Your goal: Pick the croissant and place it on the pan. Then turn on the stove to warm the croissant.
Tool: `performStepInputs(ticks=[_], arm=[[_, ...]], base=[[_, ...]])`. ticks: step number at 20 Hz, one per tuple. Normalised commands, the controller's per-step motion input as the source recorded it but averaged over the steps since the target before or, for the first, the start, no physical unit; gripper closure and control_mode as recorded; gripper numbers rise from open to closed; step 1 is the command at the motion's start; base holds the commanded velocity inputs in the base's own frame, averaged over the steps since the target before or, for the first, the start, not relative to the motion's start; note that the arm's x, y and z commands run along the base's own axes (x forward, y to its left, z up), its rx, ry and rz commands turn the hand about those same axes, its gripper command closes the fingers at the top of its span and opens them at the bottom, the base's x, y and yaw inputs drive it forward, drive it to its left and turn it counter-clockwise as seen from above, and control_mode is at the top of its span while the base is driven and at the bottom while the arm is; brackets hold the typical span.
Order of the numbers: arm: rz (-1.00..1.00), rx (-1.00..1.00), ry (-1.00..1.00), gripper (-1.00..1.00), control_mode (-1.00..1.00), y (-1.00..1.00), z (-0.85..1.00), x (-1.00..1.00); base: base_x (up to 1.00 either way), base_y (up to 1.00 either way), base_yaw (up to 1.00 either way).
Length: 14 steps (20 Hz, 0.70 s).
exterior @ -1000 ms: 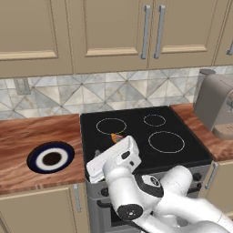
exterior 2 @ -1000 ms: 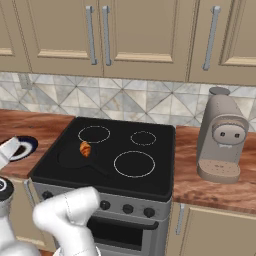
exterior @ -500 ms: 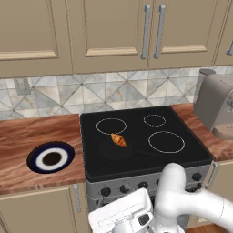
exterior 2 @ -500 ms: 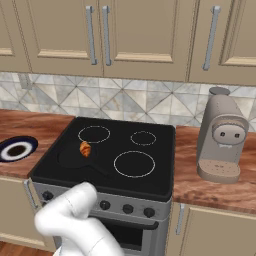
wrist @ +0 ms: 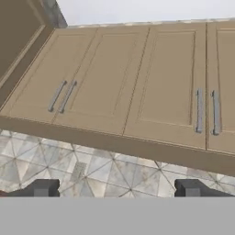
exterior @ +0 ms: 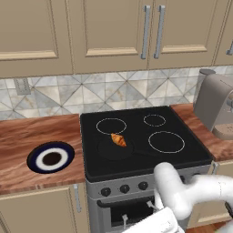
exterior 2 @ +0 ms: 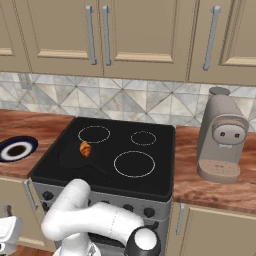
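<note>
The golden croissant [exterior: 118, 140] [exterior 2: 85, 148] lies on the matte-black pan [exterior: 108, 150] [exterior 2: 69, 157], which sits on the front-left zone of the black stove [exterior: 173, 157] [exterior 2: 155, 165]. The pan's thin handle points right across the glass. Round black knobs [exterior: 124, 188] line the silver front. My arm has dropped low in front of the stove, its white hand at the bottom edge of the left base view and at the lower left of the right base view. In the hand view my gripper [wrist: 117, 189] is open with nothing between its fingertips [wrist: 43, 188], tilted up at the wall cabinets and tiled backsplash.
A blue-rimmed white plate [exterior: 34, 157] [exterior 2: 30, 145] rests on the wooden counter left of the stove. A grey coffee machine [exterior: 216, 104] [exterior 2: 222, 135] stands on the counter to the right. Cabinet doors with bar handles [wrist: 199, 110] hang above.
The hand has swung from above the pan down to below the stove's front edge. The croissant, uncovered as the hand left, stays on the pan.
</note>
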Motion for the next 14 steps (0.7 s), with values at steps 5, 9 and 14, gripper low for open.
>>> performStepInputs(ticks=[5, 9, 14], arm=[[0.05, 0.03, -0.13, -1.00, -1.00, -0.03, -0.10, -0.01], [0.00, 0.00, -0.10, -1.00, -1.00, 0.28, -0.28, 0.22], [0.00, 0.00, -0.11, -1.00, -1.00, 0.24, -0.68, 0.08]], base=[[0.00, 0.00, 0.00], [0.00, 0.00, 0.00], [0.00, 0.00, 0.00]])
